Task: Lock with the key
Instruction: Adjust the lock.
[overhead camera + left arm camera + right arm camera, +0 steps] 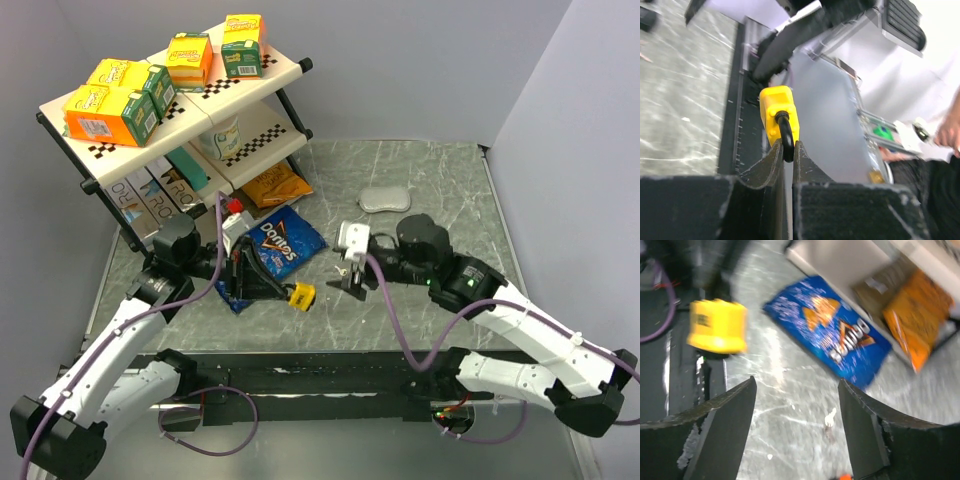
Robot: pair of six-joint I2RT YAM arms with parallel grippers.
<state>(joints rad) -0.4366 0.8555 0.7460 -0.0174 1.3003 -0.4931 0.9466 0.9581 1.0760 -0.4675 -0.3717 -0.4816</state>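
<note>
Grey marbled bench (440, 170). Flat on it near centre: blue Doritos bag (287, 248). Orange snack bag (275, 186) sits just behind that, at the foot of the shelf rack (285, 68), which stands far left. Pale grey oval pad (385, 200) lies well apart, to the right. The rack's top tier carries orange-yellow and green cartons (110, 115).

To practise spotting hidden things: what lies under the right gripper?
Bare marble table and a small pale object, too blurred to identify. The open right gripper hides the table beneath its fingers on either side.
</note>
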